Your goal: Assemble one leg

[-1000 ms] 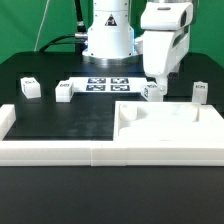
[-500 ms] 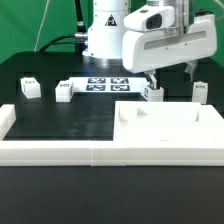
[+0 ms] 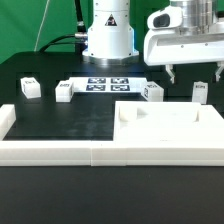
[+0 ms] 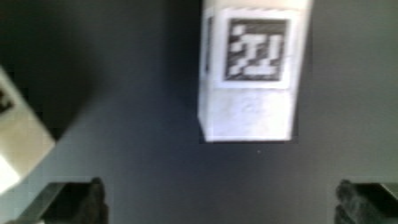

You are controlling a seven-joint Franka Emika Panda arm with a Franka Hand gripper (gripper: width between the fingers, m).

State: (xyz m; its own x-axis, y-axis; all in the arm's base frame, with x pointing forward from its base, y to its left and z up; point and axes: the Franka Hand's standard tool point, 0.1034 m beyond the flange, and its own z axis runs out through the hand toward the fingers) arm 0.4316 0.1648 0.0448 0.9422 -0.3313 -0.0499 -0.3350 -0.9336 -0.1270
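Several small white legs with black-and-white tags stand on the black table: one at the far left (image 3: 30, 87), one beside it (image 3: 63, 90), one right of the marker board (image 3: 152, 92) and one at the right (image 3: 199, 91). The large white body (image 3: 170, 122) lies in front of the right-hand legs. My gripper (image 3: 195, 72) hangs open and empty above the right-hand leg, clear of it. In the wrist view one leg (image 4: 246, 75) lies on the dark table ahead of the open gripper (image 4: 221, 203), with both fingertips (image 4: 71, 202) apart from it.
The marker board (image 3: 108, 83) lies flat at the back centre, in front of the arm's base (image 3: 108, 40). A long white ledge (image 3: 50, 150) runs across the middle of the table. A white edge (image 4: 15, 130) shows at the side of the wrist view.
The gripper has moved toward the exterior view's right, from over the leg beside the marker board to above the right-hand leg. It has turned so that both open fingers show. No part has moved.
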